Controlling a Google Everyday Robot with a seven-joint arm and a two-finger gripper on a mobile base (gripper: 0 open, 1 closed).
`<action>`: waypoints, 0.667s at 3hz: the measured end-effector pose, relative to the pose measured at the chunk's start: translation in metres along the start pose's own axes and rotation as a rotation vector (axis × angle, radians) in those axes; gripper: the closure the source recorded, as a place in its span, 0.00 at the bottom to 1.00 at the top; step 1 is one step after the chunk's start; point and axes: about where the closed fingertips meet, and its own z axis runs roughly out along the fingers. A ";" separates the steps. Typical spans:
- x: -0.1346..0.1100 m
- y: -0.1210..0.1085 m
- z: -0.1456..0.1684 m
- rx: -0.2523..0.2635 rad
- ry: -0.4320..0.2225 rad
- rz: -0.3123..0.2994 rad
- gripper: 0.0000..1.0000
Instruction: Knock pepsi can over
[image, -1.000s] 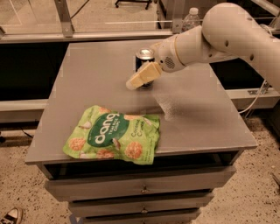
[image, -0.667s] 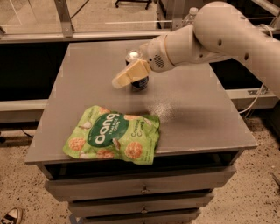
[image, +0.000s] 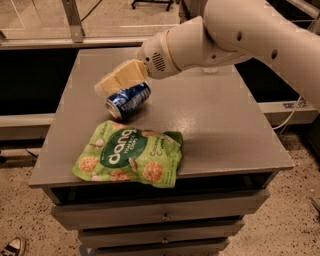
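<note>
hovering just above the toppled pepsi can (image: 128, 100) are the jaws.

Grey drawer cabinet (image: 165, 215) on speckled floor (image: 280, 225); shoe (image: 12, 247) at corner.

1 raised, close view from the front of the table (image: 225, 130), angled down, claw (image: 106, 86) upper left of centre
</note>
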 end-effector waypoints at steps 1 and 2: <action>0.002 0.007 0.000 -0.004 0.001 0.025 0.00; 0.009 -0.002 -0.015 0.017 -0.012 0.019 0.00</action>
